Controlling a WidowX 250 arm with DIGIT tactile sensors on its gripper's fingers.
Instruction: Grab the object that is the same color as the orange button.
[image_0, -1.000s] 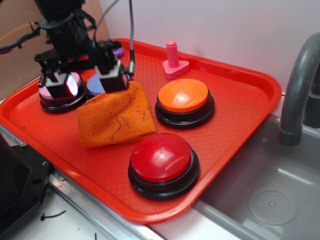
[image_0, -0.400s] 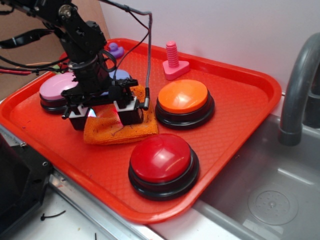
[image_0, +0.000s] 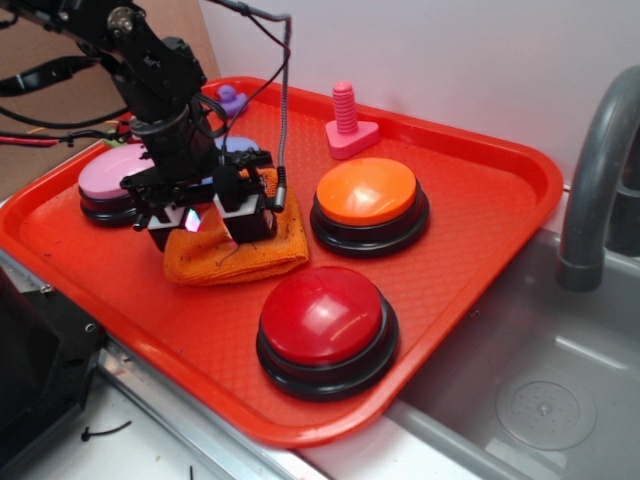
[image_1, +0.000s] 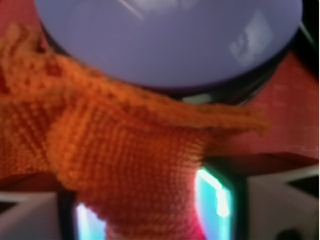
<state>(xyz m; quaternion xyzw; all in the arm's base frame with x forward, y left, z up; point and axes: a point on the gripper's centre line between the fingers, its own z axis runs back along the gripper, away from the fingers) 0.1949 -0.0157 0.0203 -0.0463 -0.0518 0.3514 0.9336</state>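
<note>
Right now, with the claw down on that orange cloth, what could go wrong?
The gripper sits on the floppy orange cloth, so it may pinch only the top fold and let the cloth slip out. The cloth's back edge lies against the blue-purple button, and the pink button sits close, so a finger could bump either.

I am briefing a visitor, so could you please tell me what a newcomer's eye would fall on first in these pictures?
First, the black gripper pressed down on the folded orange cloth at the middle left of the red tray, its fingers astride a raised fold. Next come the glossy orange button just right of the cloth and the red button at the tray's near edge.
</note>
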